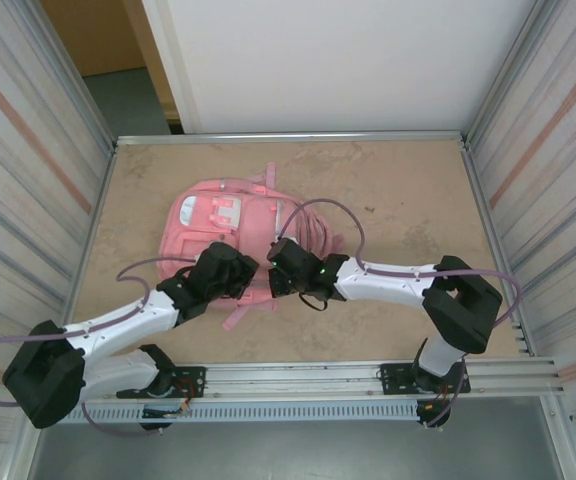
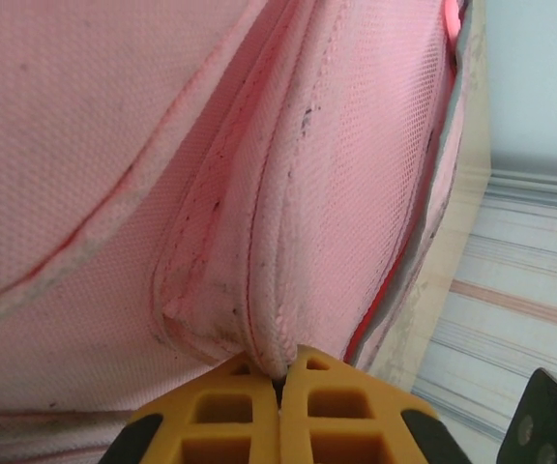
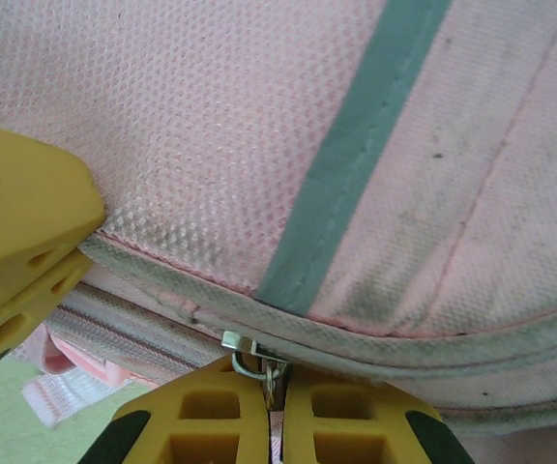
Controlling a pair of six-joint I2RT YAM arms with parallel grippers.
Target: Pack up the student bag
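One early step, by judgement: opening, not yet filling. Shows the student bag (image 1: 258, 225), pink and by far the largest object, lying flat just left of centre on the tabletop (image 1: 408, 190), straps trailing toward the arms. Finds both claws at its near edge. Has the left claw (image 2: 280, 375) pressed together on a raised fold of pink mesh, apparently to steady the fabric. Has the right claw (image 3: 275, 385) closed on the small metal zip pull (image 3: 250, 350), at a grey zip track that looks closed where visible. Leaves, on this reading, the whole run of the zip to draw, then the loading and the closing. Sets the scene inside a booth of ribbed metal wall panels (image 1: 18, 150) left and right, with a white panel (image 1: 348, 60) at the far side. Gives a matt, beige, stone-patterned tabletop, edged by an aluminium rail (image 1: 298, 372) at the near side.
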